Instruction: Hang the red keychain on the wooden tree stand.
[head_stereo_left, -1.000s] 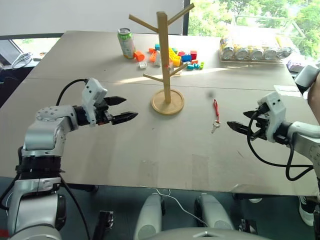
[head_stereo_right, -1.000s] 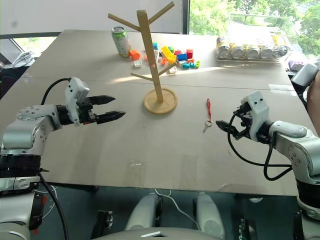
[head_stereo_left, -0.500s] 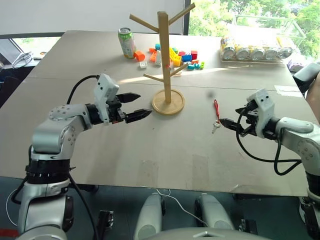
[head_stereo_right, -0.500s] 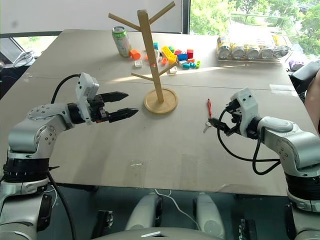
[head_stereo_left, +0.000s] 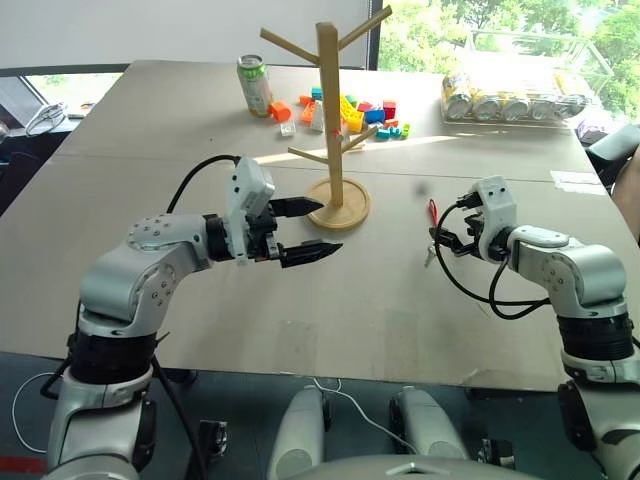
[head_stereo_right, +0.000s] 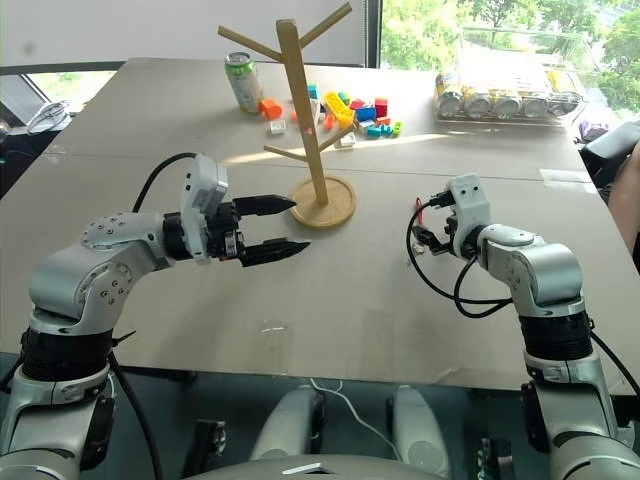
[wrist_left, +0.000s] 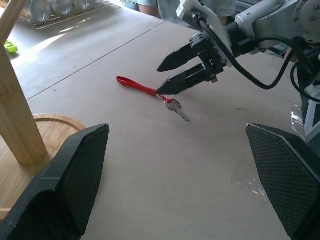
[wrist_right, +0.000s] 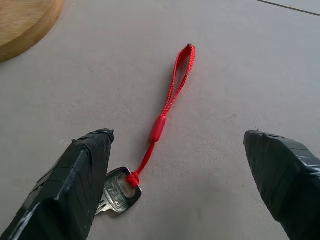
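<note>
Red cord and silver key, the red keychain (wrist_right: 161, 125) lies flat on the grey-brown table (head_stereo_left: 200, 330), stretched out with its loop end pointing away from the right gripper (wrist_left: 166, 76) and its key end nearest it. The right arm is bent at the elbow and reaches in from the table's edge, its wrist angled downward so the black fingers slope toward the tabletop. The fingers stand wide apart and hold nothing. In the right wrist view one fingertip (wrist_right: 95, 145) sits just beside the key, overlapping its edge as seen from there, while the other finger is well off to the far side of the cord; the cord runs out through the gap between them. From the left wrist view the lower fingertip meets the cord close to where it ties to the key, though whether it actually touches I cannot tell.

Across the table, the left gripper (head_stereo_left: 315, 230) is held up above the surface, roughly level, the forearm crossing in front of the body and the fingers pointing toward the keychain side. Its two fingers are also spread apart and empty. The upper fingertip lies just in front of the round base of the wooden tree stand (head_stereo_left: 328, 110), which stands upright beside that gripper, well apart from the keychain. No peg on the stand carries anything.
</note>
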